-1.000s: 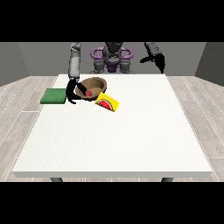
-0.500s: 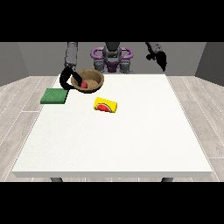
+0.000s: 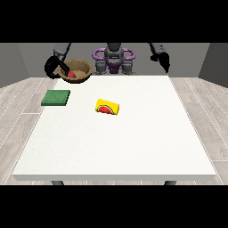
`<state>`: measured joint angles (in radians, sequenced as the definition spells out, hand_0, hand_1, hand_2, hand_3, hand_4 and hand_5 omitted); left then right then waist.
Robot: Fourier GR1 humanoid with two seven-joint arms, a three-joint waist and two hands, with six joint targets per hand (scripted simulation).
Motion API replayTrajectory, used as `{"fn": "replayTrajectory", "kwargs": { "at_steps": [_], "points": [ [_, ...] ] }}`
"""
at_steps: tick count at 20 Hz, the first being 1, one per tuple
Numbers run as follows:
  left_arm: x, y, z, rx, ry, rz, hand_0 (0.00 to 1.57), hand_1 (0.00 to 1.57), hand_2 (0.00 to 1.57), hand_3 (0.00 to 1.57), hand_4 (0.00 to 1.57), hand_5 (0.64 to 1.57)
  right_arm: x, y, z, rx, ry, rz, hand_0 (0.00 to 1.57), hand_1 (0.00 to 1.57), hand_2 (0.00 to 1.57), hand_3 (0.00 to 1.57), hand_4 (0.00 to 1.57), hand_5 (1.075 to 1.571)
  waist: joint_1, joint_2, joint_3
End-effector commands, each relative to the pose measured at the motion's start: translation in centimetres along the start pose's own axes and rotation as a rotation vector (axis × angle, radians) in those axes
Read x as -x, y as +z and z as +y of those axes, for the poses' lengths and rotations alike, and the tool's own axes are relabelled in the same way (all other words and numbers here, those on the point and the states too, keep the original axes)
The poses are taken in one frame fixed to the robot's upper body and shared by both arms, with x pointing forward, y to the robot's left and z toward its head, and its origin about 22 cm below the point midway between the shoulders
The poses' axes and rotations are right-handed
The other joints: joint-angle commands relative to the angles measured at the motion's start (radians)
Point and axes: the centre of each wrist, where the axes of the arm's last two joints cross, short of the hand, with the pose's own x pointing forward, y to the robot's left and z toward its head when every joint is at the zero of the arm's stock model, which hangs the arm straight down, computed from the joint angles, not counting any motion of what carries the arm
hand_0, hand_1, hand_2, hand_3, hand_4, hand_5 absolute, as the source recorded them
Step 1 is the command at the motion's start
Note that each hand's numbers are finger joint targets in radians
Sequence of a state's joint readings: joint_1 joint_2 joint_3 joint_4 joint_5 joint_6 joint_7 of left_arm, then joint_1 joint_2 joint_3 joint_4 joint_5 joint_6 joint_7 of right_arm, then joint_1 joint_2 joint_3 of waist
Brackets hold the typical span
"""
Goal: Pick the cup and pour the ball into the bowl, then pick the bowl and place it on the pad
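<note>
**Bowl held aloft over the far left corner, cup on its side mid-table**

Going from left to right, we first found the green pad (image 3: 56, 97) lying flat on the white table (image 3: 133, 147), near its left edge and towards the far side. Nothing rested on it.

Above and behind the pad, the hand at the view's left (image 3: 54, 67) was raised off the table with its black fingers curled round the left rim of the brown bowl (image 3: 80, 71). The bowl hung in the air, tilted so that we could look into it, and the red ball (image 3: 71, 74) lay inside against the near-left wall. The hand covered part of the rim, and we could not make out how the thumb sat against the bowl.

Next came the yellow cup (image 3: 107, 107), lying on its side on the table, well apart from the pad and from the bowl. It bore a watermelon picture on the side turned to us. We could not tell which way its mouth pointed.

Behind the far edge, the robot's torso (image 3: 114, 60) showed only partly.

At the far right, the hand at the view's right (image 3: 163, 59) hung in the air beyond the table's far corner, holding nothing. Its fingers pointed downward; we could not tell whether they were straight or curled.
</note>
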<state>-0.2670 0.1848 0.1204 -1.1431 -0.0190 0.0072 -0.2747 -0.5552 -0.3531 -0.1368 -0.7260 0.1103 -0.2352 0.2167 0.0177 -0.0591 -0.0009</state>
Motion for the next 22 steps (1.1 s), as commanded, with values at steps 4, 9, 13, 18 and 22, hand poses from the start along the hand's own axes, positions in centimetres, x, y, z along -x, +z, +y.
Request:
{"fn": "replayTrajectory", "kwargs": {
  "at_steps": [4, 9, 13, 18, 22],
  "points": [
    [-2.9, -1.8, -0.1, 0.043, 0.029, -0.078, 0.0, 0.0, 0.0, 0.0, 1.15, 1.463, -2.8, -1.0, -5.3, 0.085, -0.053, -0.057, 1.57, 1.57, 1.57, 0.68, 0.79, 1.57, 0.06, 0.097, 0.0012],
    [-5.8, -2.5, 11.9, -0.122, 0.041, -0.236, 0.0, 0.0, 0.0, 0.0, 1.32, 1.546, -0.5, -0.8, -11.4, 0.111, -0.071, -0.167, 1.57, 1.57, 1.57, 0.0, 0.92, 1.571, 0.037, 0.199, 0.001],
    [-7.0, -1.3, 17.3, -0.121, 0.063, -0.283, 0.0, 0.0, 0.0, 0.0, 1.29, 1.571, -0.2, -0.9, -12.6, 0.172, -0.103, -0.155, 1.57, 1.57, 1.57, 0.0, 0.87, 1.57, 0.092, 0.239, 0.0005],
    [-8.0, 0.2, 22.0, -0.156, 0.071, -0.336, 0.0, 0.0, 0.0, 0.0, 1.23, 1.566, 1.8, -0.7, -13.5, 0.238, -0.152, -0.215, 1.57, 1.57, 1.57, 0.0, 0.79, 1.567, 0.092, 0.3, 0.0011],
    [-9.4, 0.0, 24.5, -0.145, 0.072, -0.303, 0.0, 0.0, 0.0, 0.0, 1.19, 1.557, 0.5, -1.1, -11.6, 0.217, -0.136, -0.184, 1.57, 1.57, 1.57, 0.0, 0.69, 1.567, 0.072, 0.275, 0.0008]
  ]
}}
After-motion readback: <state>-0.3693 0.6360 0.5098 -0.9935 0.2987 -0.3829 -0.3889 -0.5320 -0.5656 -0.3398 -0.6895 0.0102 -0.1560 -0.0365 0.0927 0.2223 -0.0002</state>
